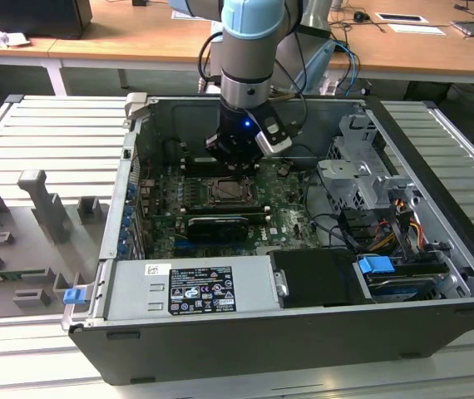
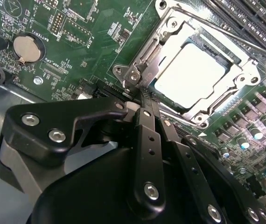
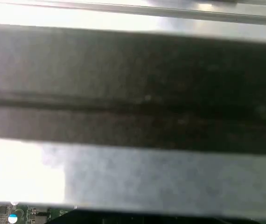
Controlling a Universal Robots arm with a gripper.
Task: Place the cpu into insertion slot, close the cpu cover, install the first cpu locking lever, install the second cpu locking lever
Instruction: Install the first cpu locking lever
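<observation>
Silver-grey cpu (image 2: 196, 74) — just beside the gripper (image 2: 140, 105).

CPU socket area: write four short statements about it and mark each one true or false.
1. The cpu sits in the insertion slot. True.
2. The cpu cover stands raised open. False: it lies down over the slot, and the cpu shows through its cut-out.
3. The gripper hangs over the drive cage. False: in the exterior view it hangs over the motherboard, close by the insertion slot.
4. A round coin cell sits on the green motherboard. True.
</observation>
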